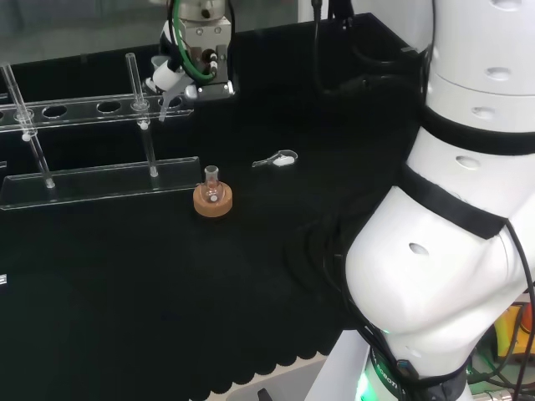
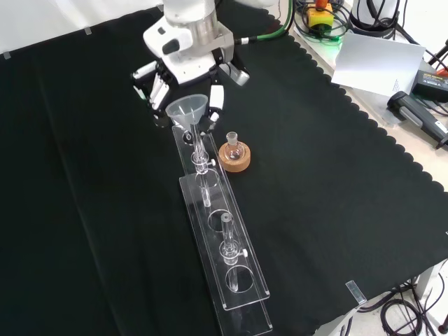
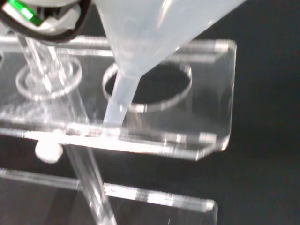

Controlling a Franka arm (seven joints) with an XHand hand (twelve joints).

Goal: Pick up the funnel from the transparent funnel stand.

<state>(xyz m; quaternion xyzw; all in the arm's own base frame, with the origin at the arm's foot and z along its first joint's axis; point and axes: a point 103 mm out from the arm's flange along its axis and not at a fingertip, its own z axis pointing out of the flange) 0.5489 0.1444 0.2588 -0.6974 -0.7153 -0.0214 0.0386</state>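
Holding the funnel [image 2: 187, 109] in the hand [image 2: 183, 66], fingers [image 2: 216, 98] curled in around the cone from both sides in the front view. Funnel sitting at the far end of the transparent funnel stand [image 2: 222, 246], cone already above the top plate, stem [image 3: 117, 101] tilting and, judging from the wrist view, hanging out of the end hole [image 3: 149, 87], tip against or just off the plate's edge; cannot tell whether touching. Looking mostly lifted, clearance not finished.

Doing the rest well:
- Raising straight up, no sideways drift until the stem tip is well above the plate.
- Levelling the cone while rising, so the tilted stem is not dragging along the acrylic and rocking the stand.
- Watching the nearest upright glass tube with its white stopcock [image 3: 48, 151], standing just beside the stem.
- Keeping clear of the small flask on its cork ring [image 2: 234, 155], near the stand on the right in the front view.

Main risks: stem snagging and tipping the light stand, or the smooth cone slipping between the fingers.
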